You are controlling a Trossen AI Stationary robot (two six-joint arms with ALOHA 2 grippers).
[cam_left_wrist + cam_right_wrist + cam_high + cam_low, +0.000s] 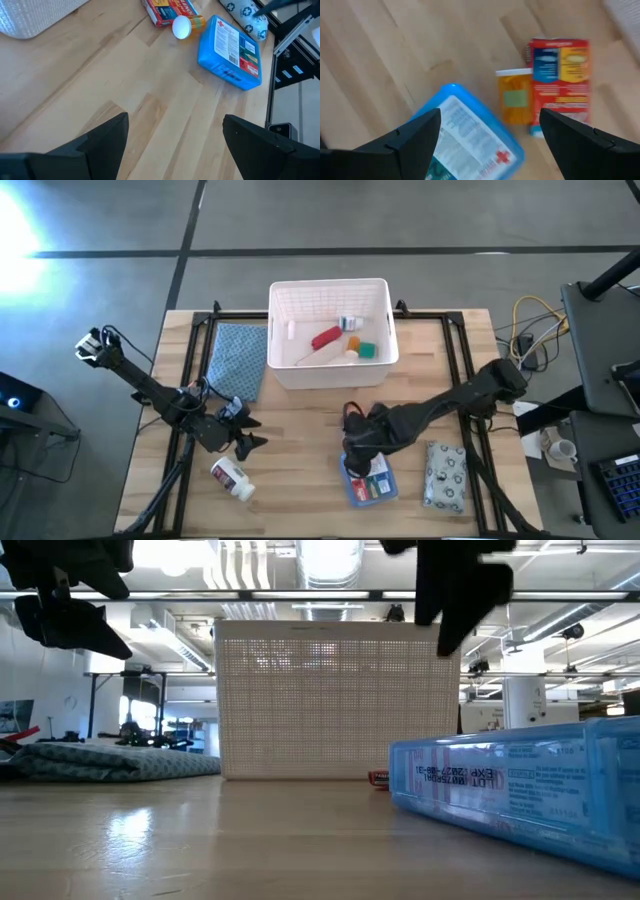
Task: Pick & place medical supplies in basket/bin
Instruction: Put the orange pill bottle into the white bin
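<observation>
Overhead, the right gripper (pixel 362 463) hangs wide open above the flat blue pack (pixel 465 135); left gripper (pixel 243 435) waits open.

In the high view the right claw (pixel 362 463) covers the far end of the blue first-aid box (pixel 372 483) — the red carton (pixel 559 82) and orange vial (pixel 514 98) beside it cannot be seen there. The low view crops both arms at the top edge. The small items in the white basket (pixel 385 300) are too small to name — the right wrist view is blurred.
</observation>
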